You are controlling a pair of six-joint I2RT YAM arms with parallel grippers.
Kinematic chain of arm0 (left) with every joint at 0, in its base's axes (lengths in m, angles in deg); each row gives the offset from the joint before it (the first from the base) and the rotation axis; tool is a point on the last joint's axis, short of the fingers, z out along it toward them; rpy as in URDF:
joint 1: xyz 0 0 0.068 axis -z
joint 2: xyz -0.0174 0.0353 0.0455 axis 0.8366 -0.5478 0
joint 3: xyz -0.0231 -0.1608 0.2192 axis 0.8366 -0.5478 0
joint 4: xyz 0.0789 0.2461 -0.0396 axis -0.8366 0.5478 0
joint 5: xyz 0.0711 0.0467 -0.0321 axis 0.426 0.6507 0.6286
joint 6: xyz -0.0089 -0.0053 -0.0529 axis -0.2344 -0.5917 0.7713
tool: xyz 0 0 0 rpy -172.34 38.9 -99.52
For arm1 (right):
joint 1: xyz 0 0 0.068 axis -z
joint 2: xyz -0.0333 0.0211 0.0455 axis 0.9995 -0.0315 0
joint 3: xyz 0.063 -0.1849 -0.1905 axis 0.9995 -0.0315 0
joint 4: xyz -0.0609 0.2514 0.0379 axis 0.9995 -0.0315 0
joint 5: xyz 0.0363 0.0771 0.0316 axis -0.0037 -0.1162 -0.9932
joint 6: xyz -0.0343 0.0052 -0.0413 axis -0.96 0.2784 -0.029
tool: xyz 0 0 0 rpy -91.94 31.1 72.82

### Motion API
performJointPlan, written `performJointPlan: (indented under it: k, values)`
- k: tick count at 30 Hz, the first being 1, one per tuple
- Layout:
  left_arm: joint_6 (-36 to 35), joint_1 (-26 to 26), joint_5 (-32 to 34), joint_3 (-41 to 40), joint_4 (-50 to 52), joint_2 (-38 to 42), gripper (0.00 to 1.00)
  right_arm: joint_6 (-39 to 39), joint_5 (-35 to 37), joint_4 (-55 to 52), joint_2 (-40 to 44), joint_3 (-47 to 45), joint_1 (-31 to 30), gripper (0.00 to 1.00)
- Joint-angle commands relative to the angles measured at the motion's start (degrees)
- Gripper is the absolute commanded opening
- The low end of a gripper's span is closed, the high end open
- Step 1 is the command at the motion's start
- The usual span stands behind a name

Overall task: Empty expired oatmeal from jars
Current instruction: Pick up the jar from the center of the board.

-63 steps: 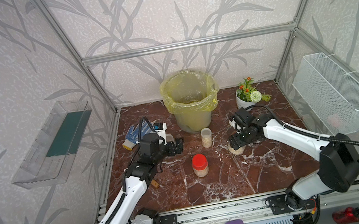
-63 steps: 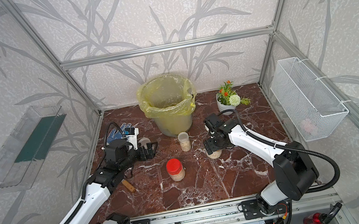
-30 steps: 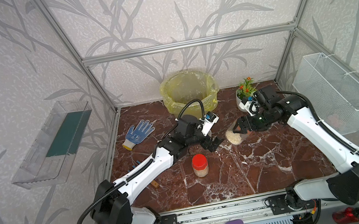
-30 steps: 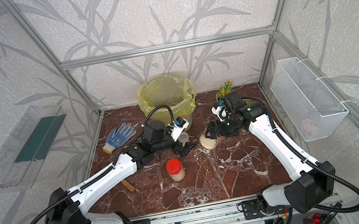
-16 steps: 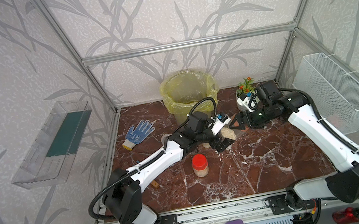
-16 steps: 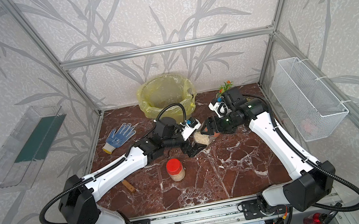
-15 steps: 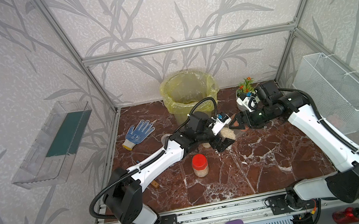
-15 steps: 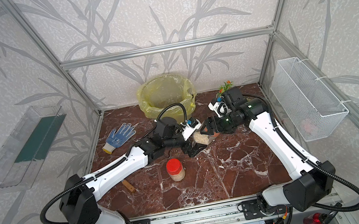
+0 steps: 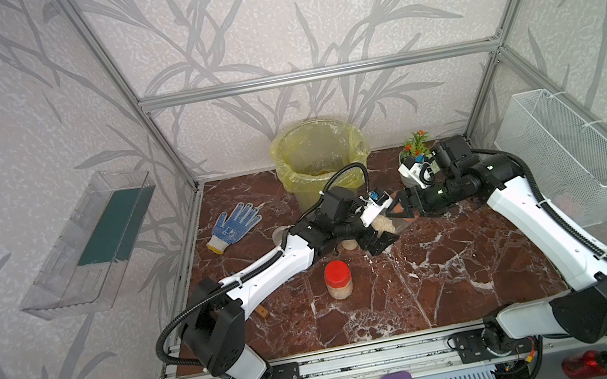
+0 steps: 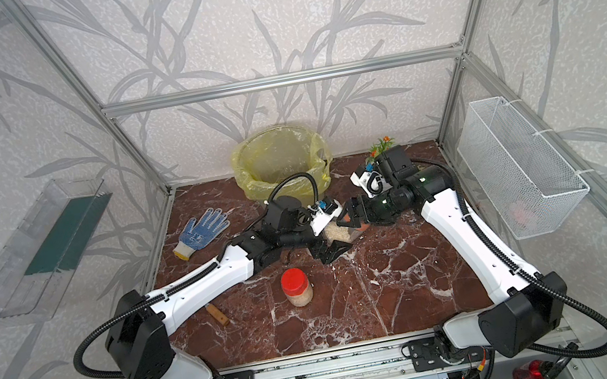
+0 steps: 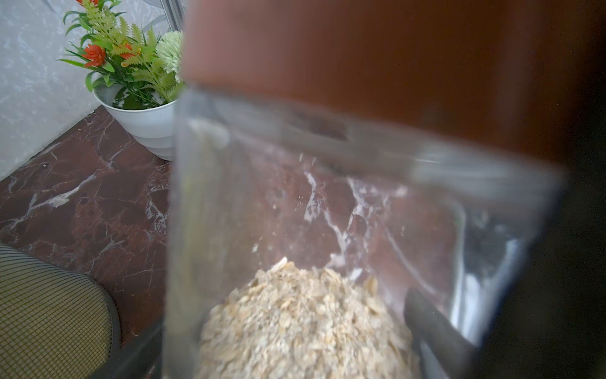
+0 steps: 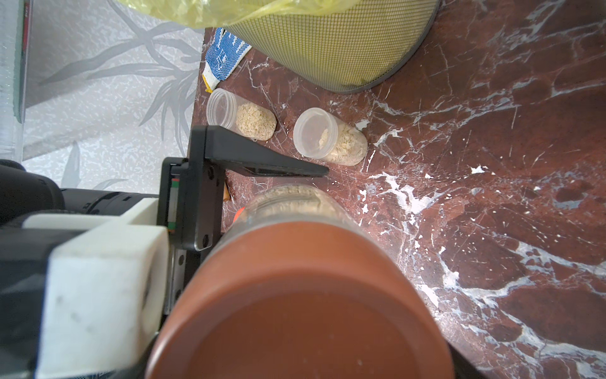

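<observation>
Between the left end effector's (image 9: 381,226) spread fingers (image 12: 252,160) hangs the brown-lidded jar (image 9: 383,222).

My right hand (image 9: 403,212) holds the brown-lidded jar (image 12: 295,295) by its lid, almost on its side above the bench (image 9: 436,281). Its oatmeal (image 11: 305,321) is gathered at the base. The red-lidded jar (image 9: 338,279), a slim jar (image 12: 241,115) and a second slim jar (image 12: 329,136) stand upright, partly filled.

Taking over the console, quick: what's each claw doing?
Left claw: open, straddling the brown-lidded jar, not gripping it.
Right claw: shut on that jar's lid.
</observation>
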Motion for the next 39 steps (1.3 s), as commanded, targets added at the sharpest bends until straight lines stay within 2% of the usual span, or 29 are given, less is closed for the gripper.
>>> performJointPlan:
  k: [1, 11, 13, 21, 24, 28, 30, 35, 39]
  values:
    - [-1.2, 0.3, 0.7, 1.4, -1.9, -0.5, 0.98, 0.3, -5.0, 1.7, 1.0, 1.4, -0.2, 0.31]
    - [-0.4, 0.3, 0.0, 1.7, -4.1, -1.3, 0.89, 0.4, -5.3, 1.7, 1.2, 1.0, -0.2, 0.31]
    - [-0.2, 0.4, -0.4, 1.7, -4.6, -1.2, 0.83, 0.4, -5.3, 1.7, 1.1, 0.9, -0.2, 0.31]
    - [-0.6, 0.5, -0.6, 2.2, -4.3, -1.3, 0.49, 0.4, -5.5, 2.2, 1.3, 0.7, -0.3, 0.36]
    - [-0.5, 0.5, -0.4, 1.9, -4.8, -1.1, 0.4, 0.2, -5.8, 2.1, 1.3, 0.6, -0.2, 0.4]
    - [-0.5, 0.7, 0.1, 1.8, -5.3, -0.9, 0.34, -0.1, -5.8, 2.2, 1.6, 0.1, -0.2, 0.43]
    - [-0.7, 0.8, 0.1, 1.7, -5.6, -0.7, 0.3, 0.0, -5.8, 2.4, 1.7, -0.1, -0.2, 0.48]
    - [-1.1, 0.8, 0.5, 1.5, -6.0, -0.4, 0.24, 0.1, -6.3, 2.7, 1.9, -0.1, -0.2, 0.67]
    - [-0.8, 1.0, 2.2, 0.2, -8.9, 0.2, 0.21, -0.4, -5.9, 2.3, 2.4, -0.4, -0.2, 0.75]
